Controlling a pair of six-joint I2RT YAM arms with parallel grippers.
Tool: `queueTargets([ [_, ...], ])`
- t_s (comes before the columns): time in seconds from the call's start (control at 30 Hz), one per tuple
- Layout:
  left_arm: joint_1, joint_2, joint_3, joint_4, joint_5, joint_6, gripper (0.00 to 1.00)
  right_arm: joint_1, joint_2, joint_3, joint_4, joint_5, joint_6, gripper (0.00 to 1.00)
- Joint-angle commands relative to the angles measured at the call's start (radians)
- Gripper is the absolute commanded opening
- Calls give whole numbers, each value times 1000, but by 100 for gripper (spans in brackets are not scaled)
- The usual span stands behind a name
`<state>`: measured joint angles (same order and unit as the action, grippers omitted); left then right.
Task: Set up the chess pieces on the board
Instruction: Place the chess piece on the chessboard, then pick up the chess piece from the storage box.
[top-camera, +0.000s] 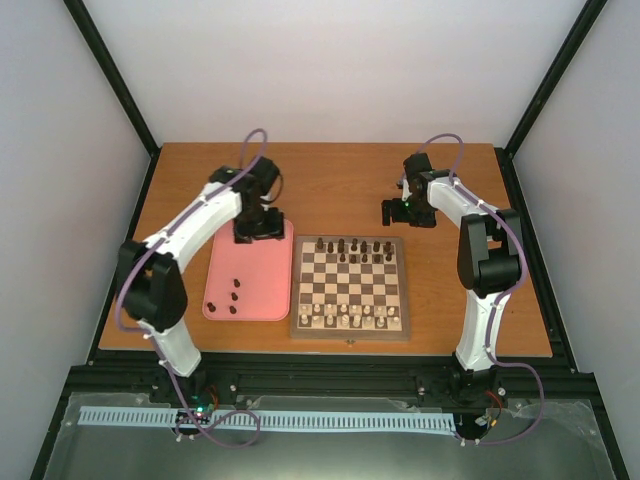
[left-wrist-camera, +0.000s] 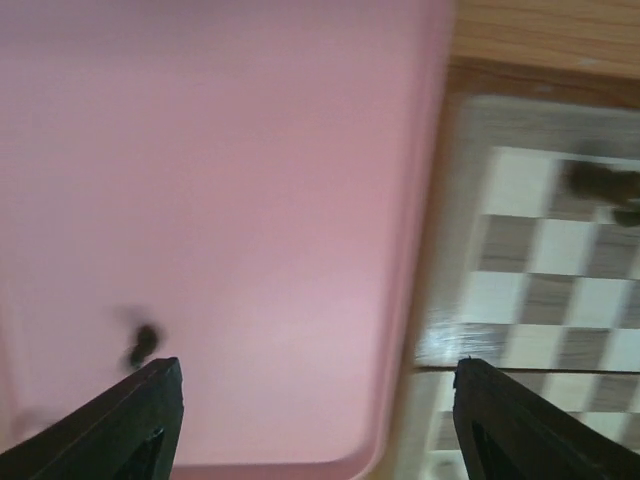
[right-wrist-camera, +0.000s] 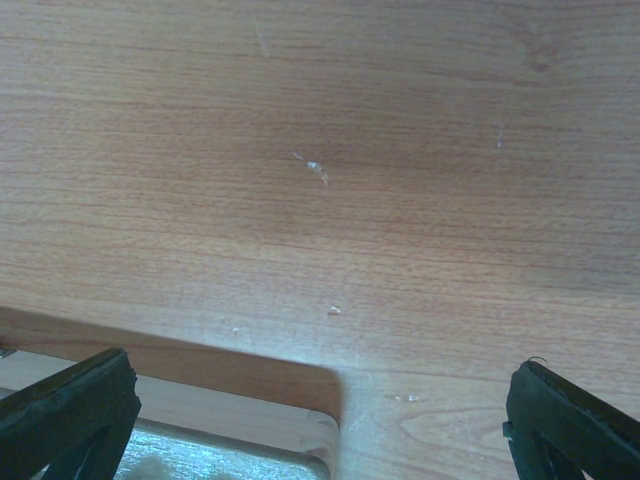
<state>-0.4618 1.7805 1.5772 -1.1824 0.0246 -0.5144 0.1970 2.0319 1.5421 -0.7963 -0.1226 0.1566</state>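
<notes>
Left gripper (top-camera: 258, 228) is hovering wide and empty over the far end of the pink tray (top-camera: 262, 290); loose dark chess pieces (top-camera: 233, 296) are lying nearer its base, left of the board (top-camera: 349, 333). Right gripper (top-camera: 392, 210) is gaping, farther off

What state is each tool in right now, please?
Left tool: open, holding nothing, over the pink tray.
Right tool: open, holding nothing, over the table.
</notes>
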Motion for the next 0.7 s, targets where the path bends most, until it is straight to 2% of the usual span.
queueTargets([
  [0.0,80,-153,-122,-25,-79,-65,79,6,8,4,-1,-11,-7,100],
  [0.1,139,-248,-242,-16,-73,-105,87,11,5,7,-1,-11,-6,100],
  [0.17,184,-303,-318,0,-45,-128,96,14,6,8,-1,-15,-7,100],
  [0.2,202,-328,-351,5,-36,-136,97,17,5,8,-1,-15,-5,100],
  [0.37,248,-427,-453,-9,-76,-188,95,25,4,5,-1,-19,-7,100],
  [0.53,297,-493,-565,-22,-80,-238,82,26,1,1,0,-22,-6,100],
  [0.67,340,-538,-678,8,-28,-273,78,27,-1,-7,5,-28,-7,100],
])
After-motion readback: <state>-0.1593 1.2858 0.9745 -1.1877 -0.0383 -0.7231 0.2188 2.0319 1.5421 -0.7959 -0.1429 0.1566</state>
